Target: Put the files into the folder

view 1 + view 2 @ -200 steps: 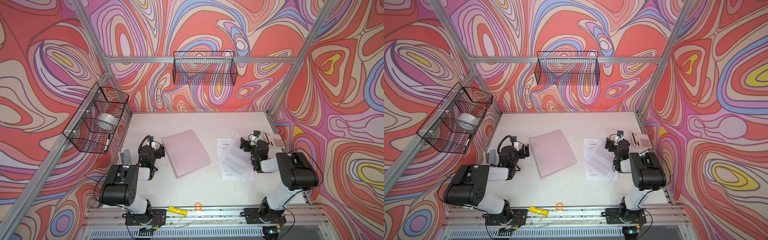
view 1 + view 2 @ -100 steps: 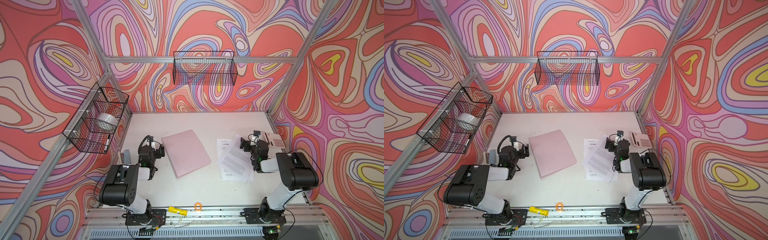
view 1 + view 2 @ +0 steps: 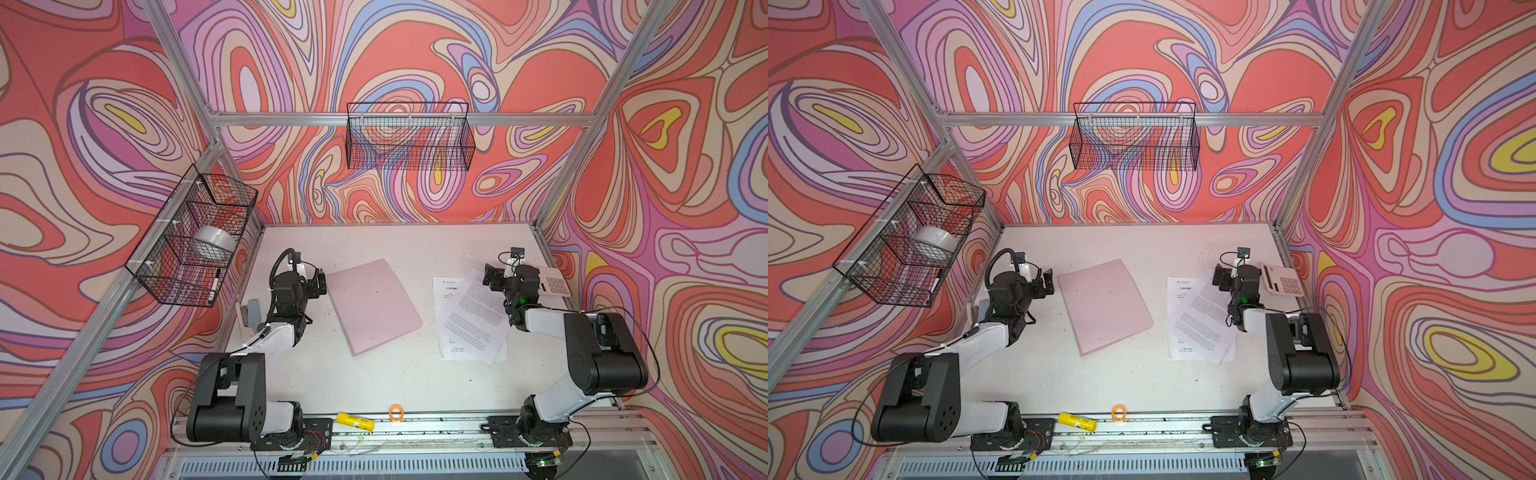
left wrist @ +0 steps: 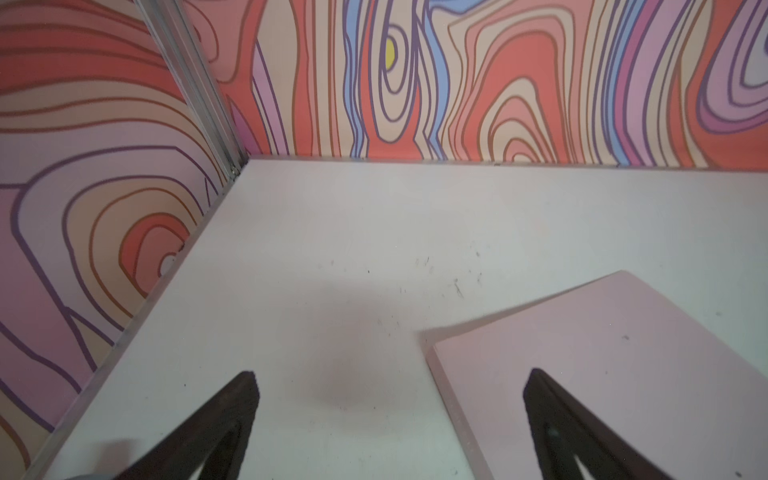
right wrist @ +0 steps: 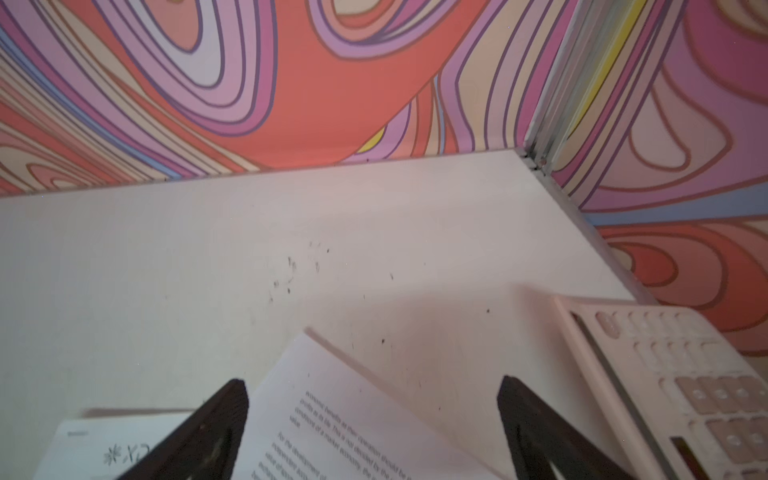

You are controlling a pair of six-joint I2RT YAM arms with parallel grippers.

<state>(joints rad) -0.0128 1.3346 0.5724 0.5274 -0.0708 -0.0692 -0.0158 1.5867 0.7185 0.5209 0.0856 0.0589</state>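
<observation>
The folder (image 3: 372, 305) (image 3: 1104, 305) is a pale pink sheet lying shut and flat on the white table, left of centre in both top views. The files (image 3: 469, 316) (image 3: 1200, 318) are white printed sheets fanned loosely to its right. My left gripper (image 3: 318, 282) (image 4: 390, 374) hovers open by the folder's left edge (image 4: 602, 374), one finger over the cover and nothing between the fingers. My right gripper (image 3: 492, 278) (image 5: 374, 380) stands open over the far corner of the top sheet (image 5: 332, 415), holding nothing.
A pink-and-white calculator (image 3: 555, 284) (image 5: 685, 395) lies against the right wall beside the right gripper. A yellow tube (image 3: 355, 420) and an orange ring (image 3: 397, 412) sit at the front rail. Wire baskets hang on the back wall (image 3: 409, 141) and the left wall (image 3: 195, 241).
</observation>
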